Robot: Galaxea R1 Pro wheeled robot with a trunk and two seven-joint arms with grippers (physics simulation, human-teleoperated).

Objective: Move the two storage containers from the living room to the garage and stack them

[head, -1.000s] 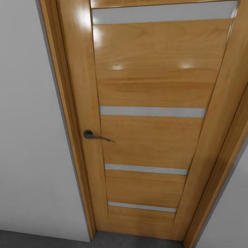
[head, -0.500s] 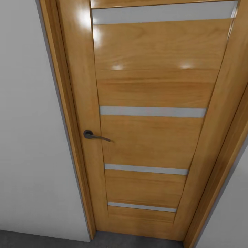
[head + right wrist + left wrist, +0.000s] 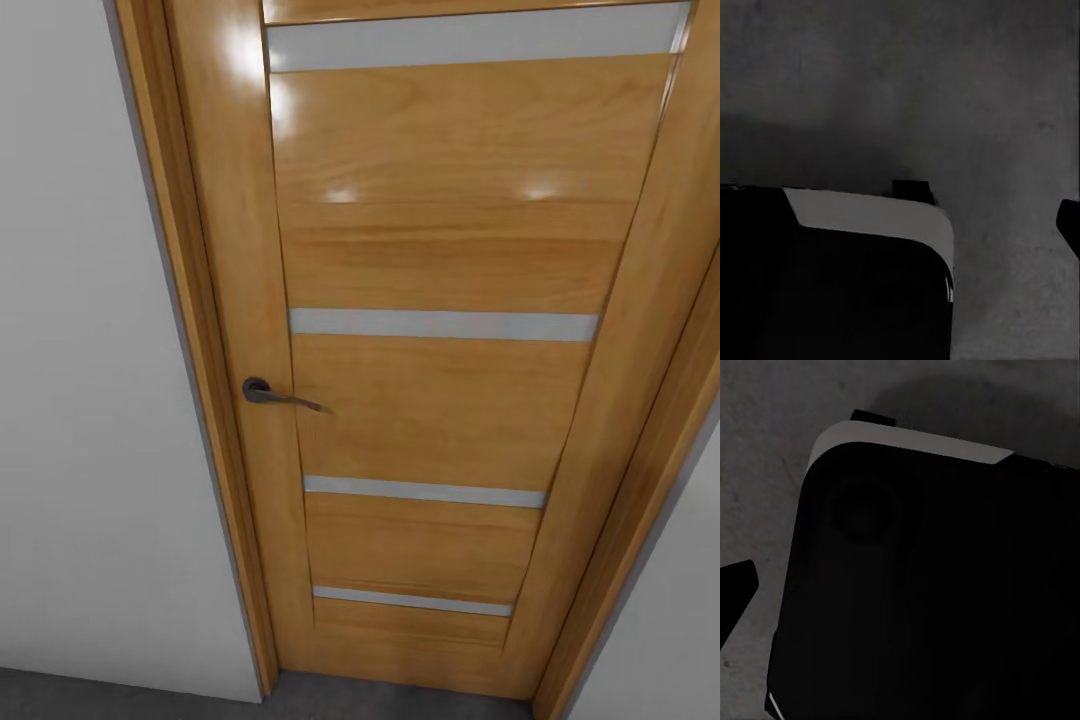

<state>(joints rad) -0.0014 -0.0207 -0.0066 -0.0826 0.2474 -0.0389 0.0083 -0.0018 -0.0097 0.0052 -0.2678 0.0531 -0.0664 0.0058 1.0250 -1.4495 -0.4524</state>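
Neither claw's state could be told: of the left gripper (image 3: 731,592) a single dark fingertip showed over the floor (image 3: 765,450), of the right gripper (image 3: 1069,223) one dark tip at the frame edge over the same dark speckled concrete — nothing seen held or touched. Beside each tip lay a black, rounded, light-rimmed part of the robot base (image 3: 930,600). Ahead stood one wooden door (image 3: 440,260) — four pale horizontal strips, one dark lever handle (image 3: 275,394) — closed between light-grey walls (image 3: 90,400).
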